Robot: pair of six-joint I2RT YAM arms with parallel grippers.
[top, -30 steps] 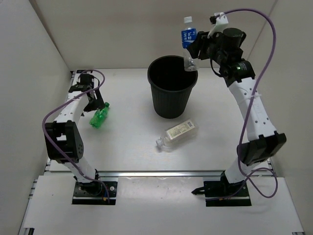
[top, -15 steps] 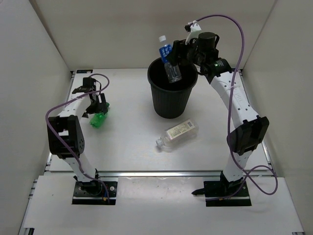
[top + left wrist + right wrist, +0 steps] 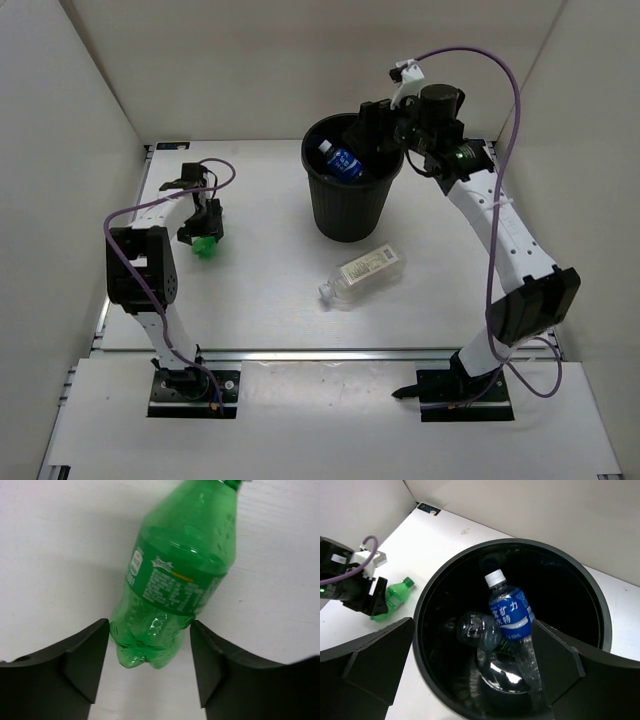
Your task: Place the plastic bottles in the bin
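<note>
The black bin (image 3: 352,222) stands at mid-table. A blue-label bottle (image 3: 342,162) leans inside it, cap up (image 3: 510,612). Just above the bin's far rim (image 3: 520,542) hangs my right gripper (image 3: 385,128), open and empty (image 3: 472,630). The green-label bottle (image 3: 206,246) lies on the table at the left. My left gripper (image 3: 203,230) is down over it, and both fingertips touch the sides of its base (image 3: 149,630); its neck points away (image 3: 180,570). The white-label bottle (image 3: 365,270) lies on its side in front of the bin.
White walls close the table at the back and both sides. A metal rail (image 3: 330,352) runs along the near edge by the arm bases. The right arm's purple cable (image 3: 505,75) loops to the right of the bin.
My right gripper opened over the bin and the blue-label bottle dropped in. The left gripper came down over the green bottle's base and its jaws narrowed onto it.
</note>
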